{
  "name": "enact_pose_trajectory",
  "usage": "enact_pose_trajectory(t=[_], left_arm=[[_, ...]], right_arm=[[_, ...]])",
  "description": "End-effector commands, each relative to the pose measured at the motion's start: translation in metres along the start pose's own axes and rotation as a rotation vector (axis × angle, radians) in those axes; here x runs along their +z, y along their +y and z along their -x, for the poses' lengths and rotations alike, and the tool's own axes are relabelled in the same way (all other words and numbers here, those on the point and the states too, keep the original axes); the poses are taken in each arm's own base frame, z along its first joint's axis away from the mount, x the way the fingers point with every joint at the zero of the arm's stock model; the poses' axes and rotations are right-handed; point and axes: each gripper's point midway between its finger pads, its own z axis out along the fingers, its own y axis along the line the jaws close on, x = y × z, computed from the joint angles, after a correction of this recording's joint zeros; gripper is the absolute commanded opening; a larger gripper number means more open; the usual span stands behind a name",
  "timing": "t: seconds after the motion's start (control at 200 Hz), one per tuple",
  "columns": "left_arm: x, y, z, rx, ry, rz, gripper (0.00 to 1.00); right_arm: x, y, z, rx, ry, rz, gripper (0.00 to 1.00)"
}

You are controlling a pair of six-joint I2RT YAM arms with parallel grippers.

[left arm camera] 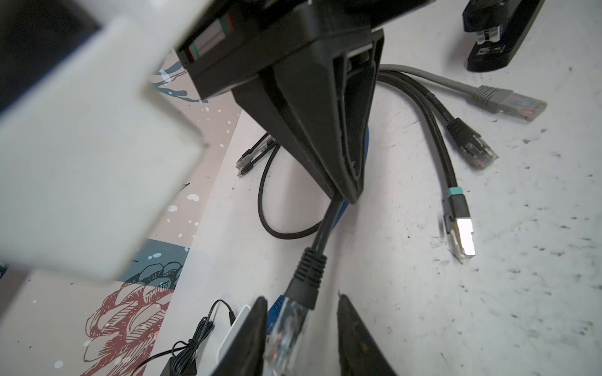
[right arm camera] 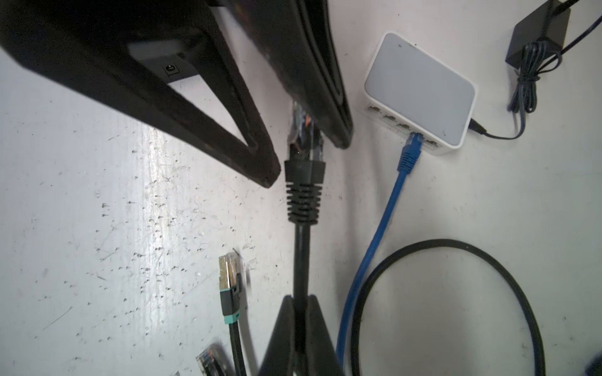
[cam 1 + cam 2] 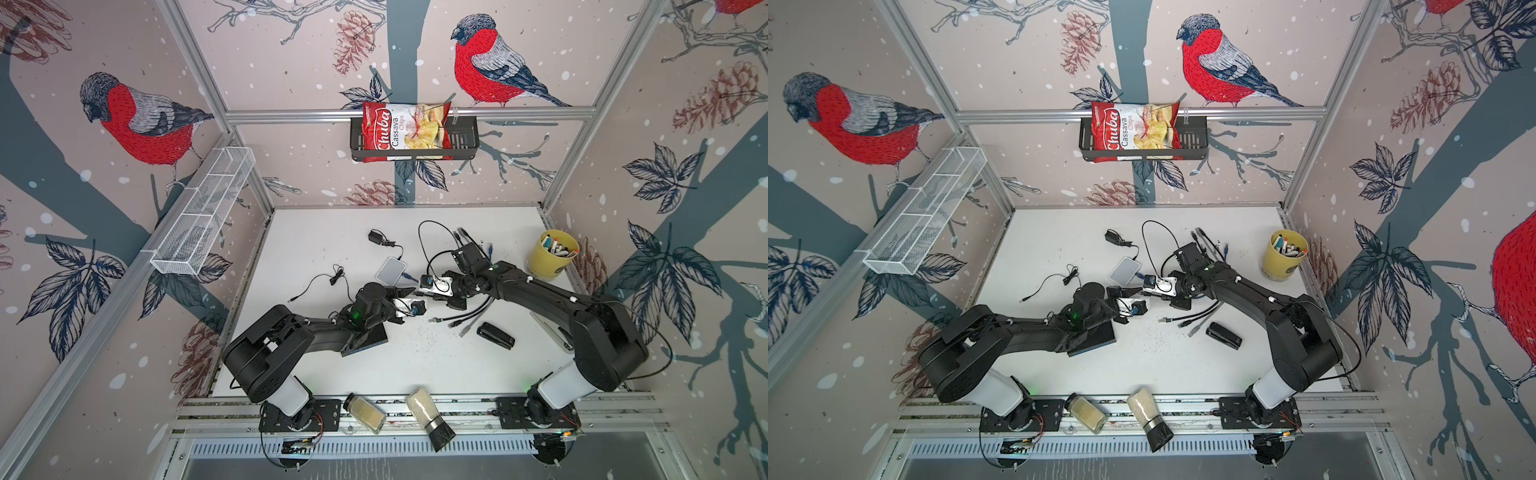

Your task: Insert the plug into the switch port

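The right tool (image 2: 301, 299) is clamped on the black Ethernet cable (image 2: 301, 260) a little behind the boot. The plug (image 2: 304, 166) sticks out in front of it, above the counter (image 2: 97, 228). The plug's long axis runs straight on from the cable, nose pointing away from the right tool. At that nose sits the left tool (image 1: 299, 298). Its fingers (image 1: 247, 341) stand apart on either side of the clear tip, one touching or nearly so, the other with a gap showing, so nothing is gripped there yet.

The relation that counts is that the network switch (image 2: 420, 88) lies just beside the plug, off to one side of its axis and not ahead of it. Its port row faces back towards the right tool. The blue plug (image 2: 411, 149) already seated there points much the same way as the held one. I judge the move to be mainly a sideways shift, then a push along the axis. Both tools are near the switch, and I cannot tell which is closer to the ports.

There is one switch with five ports by my reading, one taken and four free. Three loose ends lie together near the right arm: a grey plug (image 1: 508, 101), a black plug (image 1: 472, 143) and a teal-banded metal plug (image 1: 459, 224). One stapler (image 1: 495, 35) lies beside them. Beyond the switch is one power adapter (image 2: 537, 35). Farther still is a bunch of cable ends (image 3: 465, 237), too small to count.
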Motion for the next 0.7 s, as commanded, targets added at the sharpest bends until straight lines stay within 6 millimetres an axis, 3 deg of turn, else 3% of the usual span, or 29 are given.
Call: enact_pose_trajectory(t=[0.0,0.22,0.42,0.695], left_arm=[[0.001,0.01,0.011,0.009,-0.051,0.028,0.29],[0.002,0.005,0.01,0.008,-0.044,-0.005,0.09],[0.001,0.004,0.012,-0.038,-0.05,-0.019,0.08],[-0.001,-0.001,0.017,-0.119,-0.062,-0.075,0.08]], right_arm=[[-0.002,0.004,0.004,0.001,-0.022,0.02,0.0],[-0.002,0.004,0.007,-0.01,-0.046,0.018,0.0],[-0.001,0.004,0.011,-0.028,-0.094,-0.027,0.09],[-0.02,0.011,0.038,-0.194,-0.286,-0.213,0.18]])
